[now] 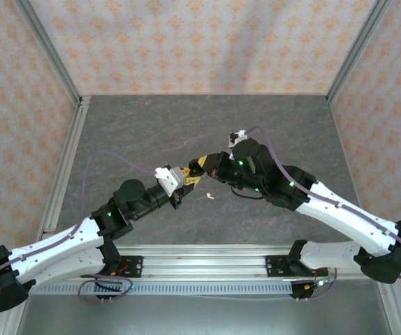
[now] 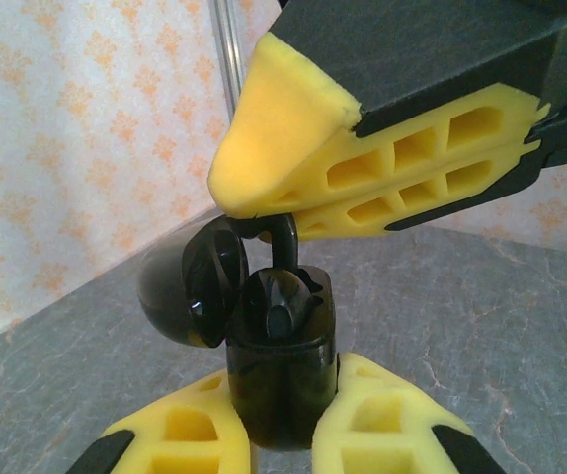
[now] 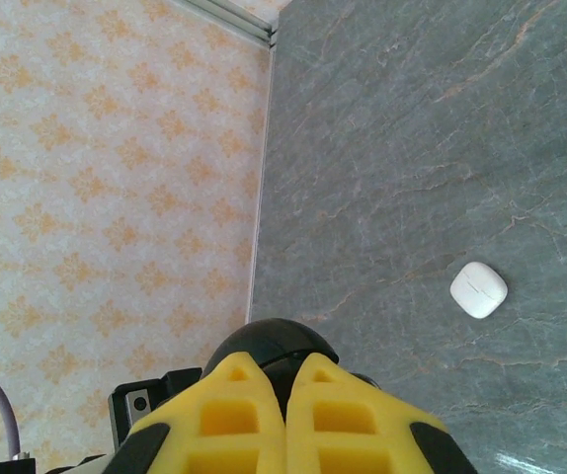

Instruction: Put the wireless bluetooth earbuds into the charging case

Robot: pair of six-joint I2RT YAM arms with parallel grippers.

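Currently the step is seating: the left gripper (image 2: 282,400) is clamped near-closed on the lower body of the black case (image 2: 279,331) and holds it upright above the table (image 2: 481,316), with its lid (image 2: 190,286) swung open to the left. The right gripper (image 2: 254,202) comes in from above, fully closed, pinching a black earbud (image 2: 285,247) at its fingertips, with the stem hanging down to the case mouth. The earbud looks to be at or just into the opening; whether it is seated is hard to tell, black on black. To do this well, line the stem up with its socket and push straight down along it, with no sideways drag, since a tilted stem would likely jam on the rim. The case should be held level and firm so the push does not tip it. The yellow fingertip sits very close to the open lid, so avoid knocking it. Release only once the earbud drops home. A closed white case (image 3: 478,289) lies on the table, well apart from the grippers.
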